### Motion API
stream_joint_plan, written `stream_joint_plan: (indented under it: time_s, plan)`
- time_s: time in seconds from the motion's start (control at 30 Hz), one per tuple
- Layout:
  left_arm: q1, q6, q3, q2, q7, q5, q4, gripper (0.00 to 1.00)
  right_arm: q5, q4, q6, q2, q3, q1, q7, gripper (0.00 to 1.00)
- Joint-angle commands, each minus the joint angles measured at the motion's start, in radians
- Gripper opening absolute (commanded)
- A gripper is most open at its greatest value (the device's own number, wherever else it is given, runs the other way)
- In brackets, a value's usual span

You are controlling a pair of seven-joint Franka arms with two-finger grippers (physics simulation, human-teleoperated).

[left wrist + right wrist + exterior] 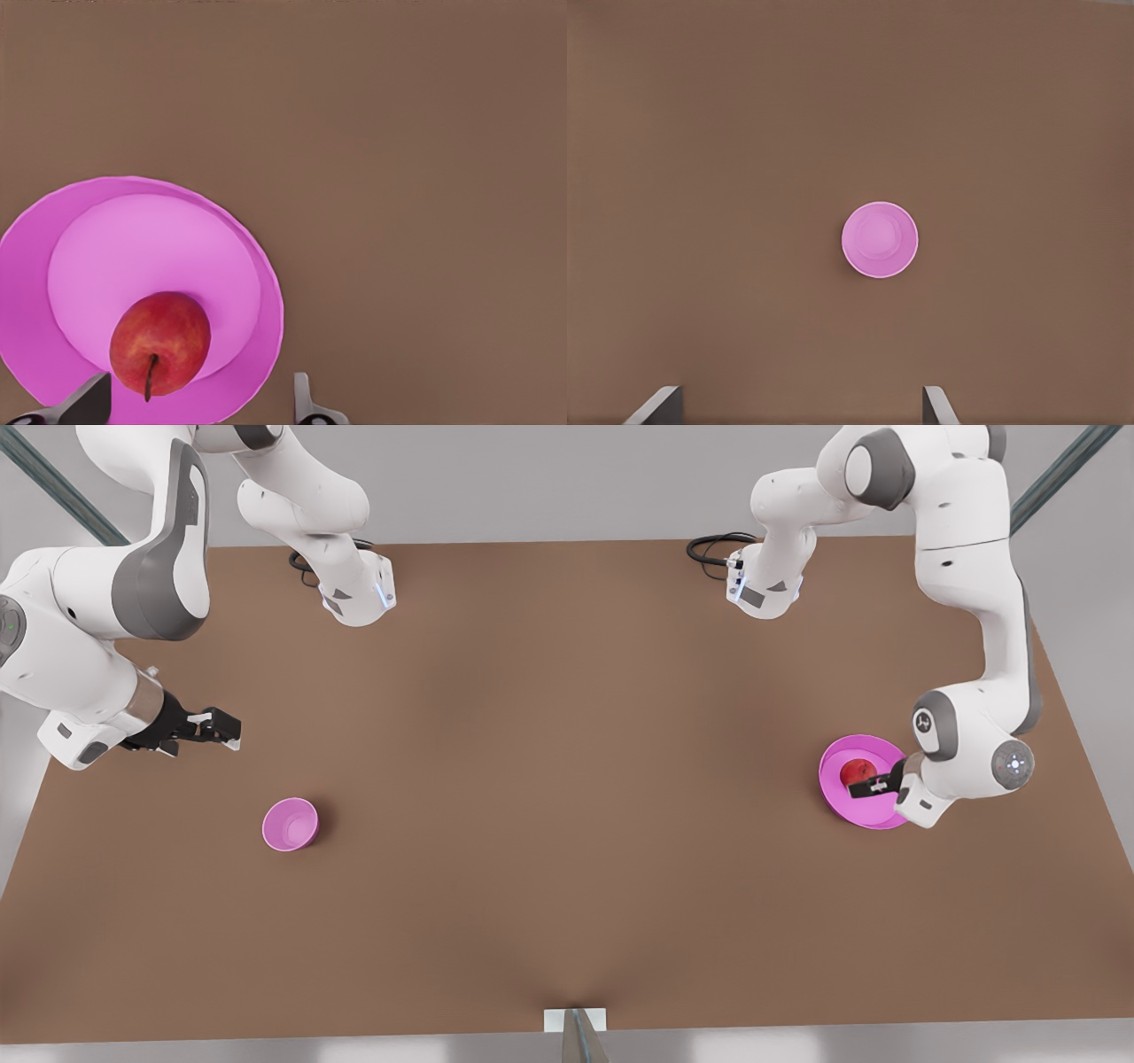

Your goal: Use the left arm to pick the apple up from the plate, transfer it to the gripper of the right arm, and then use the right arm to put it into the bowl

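Note:
A red apple [856, 771] [159, 345] lies stem-up on the wide pink plate [849, 804] [53, 266] at the front view's right. My left gripper [874, 784] [197, 400] hangs open just above the plate. The apple sits between its fingers, close to one fingertip [91, 398], and neither finger touches it. The small pink bowl [290, 825] [879, 240] stands empty at the front view's left. Above the table, some way behind the bowl, my right gripper [226, 729] [797, 405] waits open and holds nothing.
Everything rests on a brown table [567, 779]. Both arm bases [359, 598] [762, 589] stand at its far edge, each with a black cable beside it. A small white bracket [574, 1020] sits at the middle of the near edge.

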Motion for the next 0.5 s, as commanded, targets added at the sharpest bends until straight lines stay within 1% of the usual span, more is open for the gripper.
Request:
stream_joint_plan:
  time_s: [0.0,0.1,0.23,0.47]
  plan:
    - [0.004,0.114,0.006,0.01,0.012,-0.002,-0.009,1.0,0.001,0.001,0.001,-0.001,0.0,0.0,-0.014,1.0]
    - [0.02,0.117,0.024,0.041,0.069,-0.002,-0.01,1.0,0.001,0.0,0.001,-0.001,0.0,0.0,-0.013,1.0]
    - [0.02,0.115,0.024,0.044,0.075,0.0,-0.067,1.0,0.001,0.0,0.001,-0.001,0.0,0.0,-0.013,1.0]
    - [0.022,0.117,0.024,0.076,0.075,0.004,-0.069,1.0,0.001,0.0,0.001,-0.001,0.0,0.0,-0.013,1.0]
